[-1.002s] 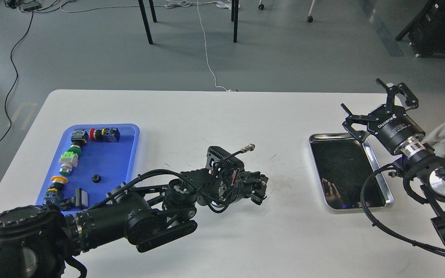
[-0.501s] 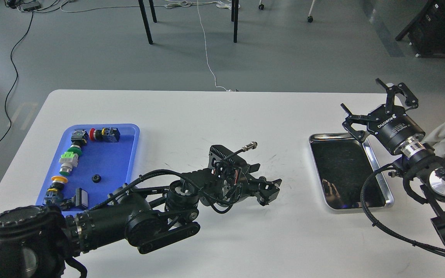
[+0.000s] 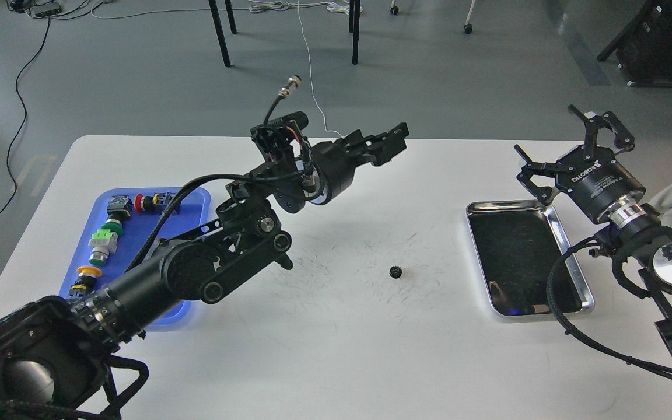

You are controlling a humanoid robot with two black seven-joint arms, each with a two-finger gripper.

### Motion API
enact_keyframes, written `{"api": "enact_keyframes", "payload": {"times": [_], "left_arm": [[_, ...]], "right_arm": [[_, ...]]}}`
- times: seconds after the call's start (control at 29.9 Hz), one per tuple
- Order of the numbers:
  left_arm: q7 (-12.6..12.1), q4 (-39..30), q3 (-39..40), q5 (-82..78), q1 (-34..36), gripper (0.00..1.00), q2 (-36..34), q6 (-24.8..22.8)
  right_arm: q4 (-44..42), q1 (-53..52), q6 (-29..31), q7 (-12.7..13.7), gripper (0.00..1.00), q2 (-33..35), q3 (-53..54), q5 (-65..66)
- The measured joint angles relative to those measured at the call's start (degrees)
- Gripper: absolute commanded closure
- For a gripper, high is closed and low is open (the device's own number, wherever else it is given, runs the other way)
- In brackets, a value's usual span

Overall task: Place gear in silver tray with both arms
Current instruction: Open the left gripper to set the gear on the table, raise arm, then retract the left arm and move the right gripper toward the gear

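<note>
Nearest to the view, at about 7 o'clock, the thick part of the left arm is seen coming in over the white table (image 3: 336,361). A little farther, near the middle of the table, the small black gear (image 3: 395,271) is lying alone on the bare surface, between the blue tray (image 3: 196,201) at 9 o'clock and the silver tray (image 3: 552,213) at 3 o'clock. The gear is nearer to the silver tray but well apart from it. The silver tray is seen to hold nothing.

Farther, at 12 o'clock, the left gripper (image 3: 385,143) is raised above the table; its fingers appear parted, and nothing is held. At 2 o'clock, the right gripper (image 3: 569,149) hovers over the far end of the silver tray, its fingers spread wide and nothing grasped.

It is judged that the handover step is in hand: the gear is put down midway and must now be taken by the right arm. For this, the right gripper must be lowered toward 9 o'clock and closed on the gear.

On the right gripper body, the word ROBOTIQ can be read; a smaller line beside it is too small.
</note>
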State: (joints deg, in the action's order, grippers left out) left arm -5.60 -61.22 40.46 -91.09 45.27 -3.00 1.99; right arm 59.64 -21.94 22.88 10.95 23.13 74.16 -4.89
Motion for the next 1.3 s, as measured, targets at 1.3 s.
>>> {"api": "enact_keyframes", "payload": {"times": [1.3], "left_arm": [[9.9, 6.4, 10.3, 79.8, -8.1, 0.02, -27.6, 3.4]], "right_arm": [[8.4, -60.9, 3.4, 8.5, 0.01, 4.0, -89.1, 28.7]]}}
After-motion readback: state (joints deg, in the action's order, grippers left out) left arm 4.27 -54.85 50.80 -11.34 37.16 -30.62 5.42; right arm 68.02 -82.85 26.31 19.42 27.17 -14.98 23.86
